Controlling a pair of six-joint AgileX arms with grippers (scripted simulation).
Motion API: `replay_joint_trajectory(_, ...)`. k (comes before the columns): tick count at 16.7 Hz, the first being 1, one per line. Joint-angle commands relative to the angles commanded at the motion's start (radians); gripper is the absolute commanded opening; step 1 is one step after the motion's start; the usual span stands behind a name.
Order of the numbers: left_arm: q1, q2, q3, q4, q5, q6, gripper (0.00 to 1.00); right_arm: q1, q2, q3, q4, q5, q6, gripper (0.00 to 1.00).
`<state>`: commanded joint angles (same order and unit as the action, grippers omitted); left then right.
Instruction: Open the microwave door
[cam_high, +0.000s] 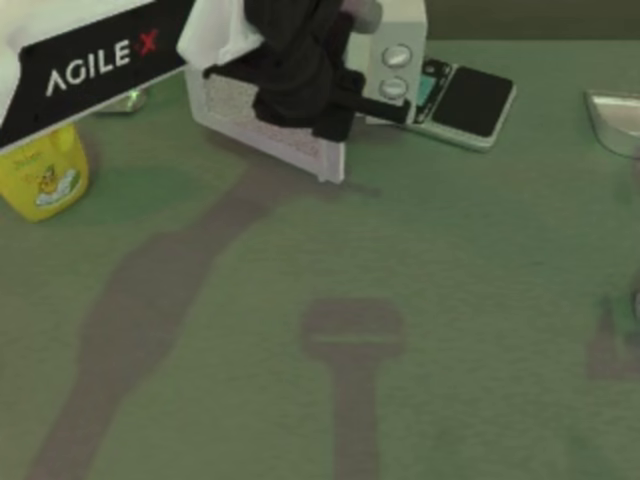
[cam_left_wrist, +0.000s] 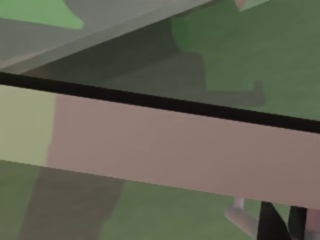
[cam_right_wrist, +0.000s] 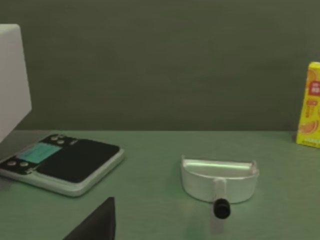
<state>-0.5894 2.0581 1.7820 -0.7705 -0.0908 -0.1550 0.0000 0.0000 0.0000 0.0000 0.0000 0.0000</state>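
Observation:
The white microwave (cam_high: 400, 30) stands at the table's back middle, with two round knobs (cam_high: 396, 56) on its front panel. The microwave door (cam_high: 262, 118), white with a speckled mesh window, is swung out at an angle from the body toward the left. My left gripper (cam_high: 335, 118) reaches over the door near its free edge. In the left wrist view the door's edge (cam_left_wrist: 175, 150) fills the picture, and the gripper (cam_left_wrist: 285, 225) is shut on the grey door handle (cam_left_wrist: 242, 217). A dark part of my right gripper (cam_right_wrist: 100, 225) shows only in the right wrist view.
A flat black-and-white scale (cam_high: 465, 100) lies right beside the microwave. A yellow bottle (cam_high: 45, 175) stands at the left edge. A silver scoop (cam_high: 615, 120) lies at the right edge. A yellow juice carton (cam_right_wrist: 310, 105) stands beyond the scoop (cam_right_wrist: 220, 177).

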Motion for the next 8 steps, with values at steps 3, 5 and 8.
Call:
replay_joint_trajectory(3,0.0,0.0,0.0,0.0,0.0,0.0,0.0,0.0,0.0,0.0,0.0,0.0,0.0,1.0)
replay_joint_trajectory(5,-0.006,0.001,-0.006,0.001,0.008,-0.001,0.0,0.0,0.0,0.0,0.0,0.0,0.0,1.0)
replay_joint_trajectory(8,0.011,-0.038,-0.057,0.021,0.034,0.052,0.0,0.0,0.0,0.0,0.0,0.0,0.0,1.0)
